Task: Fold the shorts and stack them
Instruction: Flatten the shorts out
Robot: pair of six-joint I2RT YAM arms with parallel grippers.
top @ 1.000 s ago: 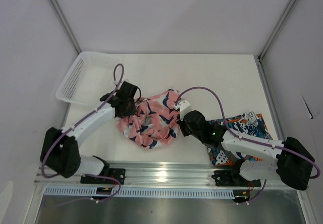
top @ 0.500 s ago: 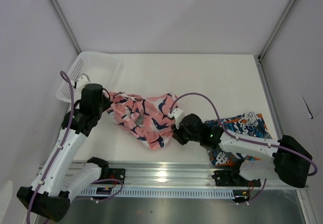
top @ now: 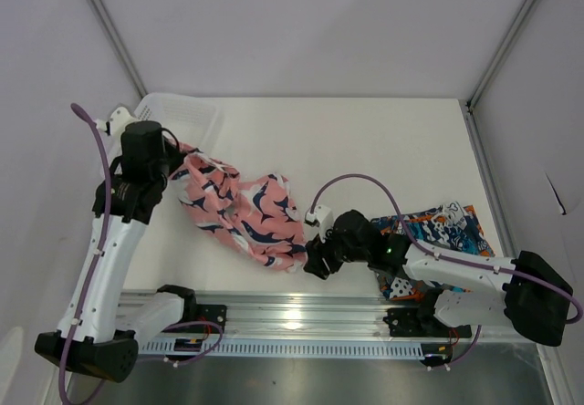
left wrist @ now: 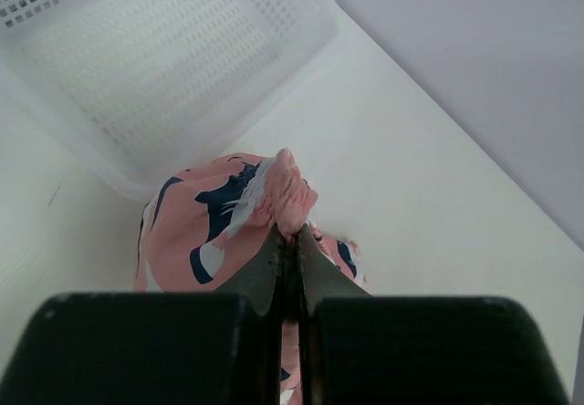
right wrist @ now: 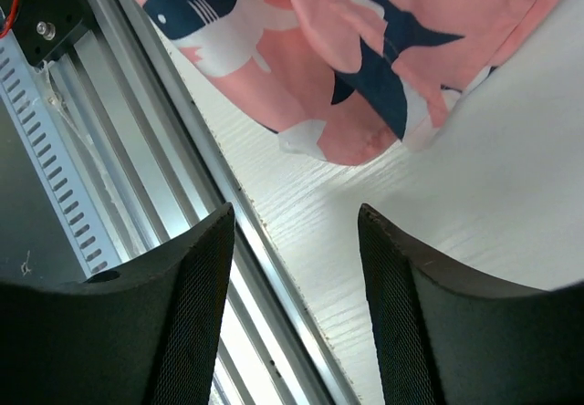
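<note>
- Progress looks early: nothing is stacked. The pink shorts (top: 239,212) are plainly unfolded, strung out crumpled between my left tool (top: 175,171) and right tool (top: 315,261).
- The printed shorts (top: 436,230) lie behind the right tool, partly under its arm, so I can't judge their fold.
- My left tool is clamped tight on a bunched edge of the pink pair and holds that end up. The mesh basket (left wrist: 182,58) sits just beyond its tip.
- My right tool has its fingers spread wide with nothing between them. The pink hem lies just ahead of them on the desk (right wrist: 456,195).
- The right wrist view best shows that empty gap and the metal rail (right wrist: 109,150) beneath the tool.
- Only the overhead view shows the printed pair.
</note>
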